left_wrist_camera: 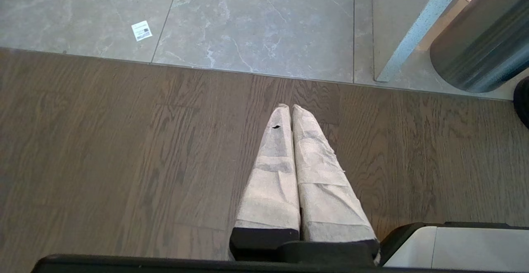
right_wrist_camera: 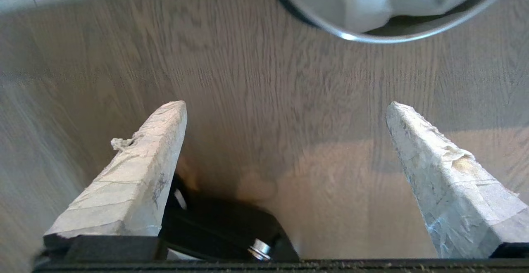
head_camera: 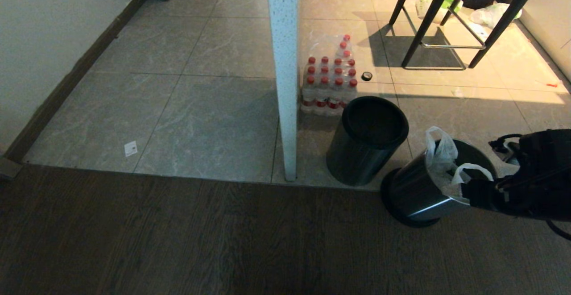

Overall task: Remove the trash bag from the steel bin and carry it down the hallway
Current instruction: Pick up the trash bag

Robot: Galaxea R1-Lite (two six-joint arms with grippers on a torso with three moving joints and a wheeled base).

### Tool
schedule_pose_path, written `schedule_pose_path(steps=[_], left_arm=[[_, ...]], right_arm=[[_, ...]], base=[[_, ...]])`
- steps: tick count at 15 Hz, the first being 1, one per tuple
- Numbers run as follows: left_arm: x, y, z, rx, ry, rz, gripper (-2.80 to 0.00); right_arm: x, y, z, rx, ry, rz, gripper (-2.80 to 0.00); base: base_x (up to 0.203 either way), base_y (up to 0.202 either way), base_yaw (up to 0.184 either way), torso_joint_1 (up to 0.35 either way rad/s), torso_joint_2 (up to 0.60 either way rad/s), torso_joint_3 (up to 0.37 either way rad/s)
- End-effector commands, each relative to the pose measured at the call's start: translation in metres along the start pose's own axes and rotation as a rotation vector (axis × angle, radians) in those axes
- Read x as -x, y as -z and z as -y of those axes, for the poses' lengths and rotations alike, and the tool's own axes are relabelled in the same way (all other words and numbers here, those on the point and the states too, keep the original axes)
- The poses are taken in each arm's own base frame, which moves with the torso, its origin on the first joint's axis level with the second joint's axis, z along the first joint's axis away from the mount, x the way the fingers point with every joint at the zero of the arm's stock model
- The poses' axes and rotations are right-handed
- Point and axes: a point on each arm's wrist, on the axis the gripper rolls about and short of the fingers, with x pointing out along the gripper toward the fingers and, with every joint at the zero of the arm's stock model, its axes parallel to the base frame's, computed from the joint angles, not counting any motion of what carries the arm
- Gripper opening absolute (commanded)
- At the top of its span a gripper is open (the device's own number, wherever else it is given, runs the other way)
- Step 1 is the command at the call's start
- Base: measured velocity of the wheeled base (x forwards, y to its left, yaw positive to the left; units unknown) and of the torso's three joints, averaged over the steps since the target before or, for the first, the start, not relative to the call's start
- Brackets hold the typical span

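Right gripper (right_wrist_camera: 285,108) is at the near side of the steel bin (head_camera: 419,192), jaws spread wide and empty; in its wrist view the two taped fingers (right_wrist_camera: 136,169) stand far apart over bare wood floor (head_camera: 178,241), with the bin's rim just ahead of the tips. From the head view the right arm comes in from the right edge, its dark front end right at the bin's mouth (contact with the bag or rim can't be confirmed, the arm body blocks that spot).

Steel bin is upright, black base on the wood floor right by the seam with the tile floor (head_camera: 214,121). Trash bag (head_camera: 441,161) is still inside the bin, two white loop handles sticking up above the rim.

A second bin (head_camera: 366,143), with a black rim and no bag, stands upright on the tiles just beside the steel bin, to its left and slightly further back. Behind it is a shrink-wrapped pack of red-capped bottles (head_camera: 330,81), against a white speckled post (head_camera: 285,72). Black stool legs (head_camera: 428,18) further back on the right, with some bags around them.

Left gripper (left_wrist_camera: 291,110) is parked over the wood floor, well away from the work, fingers pressed together, holding nothing
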Motion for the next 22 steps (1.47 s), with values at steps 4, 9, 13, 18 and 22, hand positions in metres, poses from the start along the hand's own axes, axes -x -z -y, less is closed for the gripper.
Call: schedule_pose_path(steps=[4,9,13,18,22], left_arm=[[0.0,0.0,0.0,0.0,-0.001,0.0,-2.8],[0.0,0.0,0.0,0.0,-0.001,0.0,-2.8],[0.0,0.0,0.0,0.0,-0.001,0.0,-2.8],[0.0,0.0,0.0,0.0,-0.001,0.0,-2.8],[0.0,0.0,0.0,0.0,-0.001,0.0,-2.8]], right_arm=[[-0.009,-0.002,0.013,0.0,0.031,-0.002,0.0],[-0.022,-0.007,0.053,-0.207,-0.023,-0.031,0.0],[-0.04,-0.012,0.058,-0.22,-0.14,0.0,0.0],[-0.065,-0.018,0.063,-0.184,-0.336,0.067,0.0],[-0.078,-0.025,0.071,-0.165,-0.36,0.114,0.0]], base=[[0.0,0.0,0.0,0.0,0.0,0.0],[0.0,0.0,0.0,0.0,0.0,0.0],[0.0,0.0,0.0,0.0,0.0,0.0],[0.0,0.0,0.0,0.0,0.0,0.0],[0.0,0.0,0.0,0.0,0.0,0.0]])
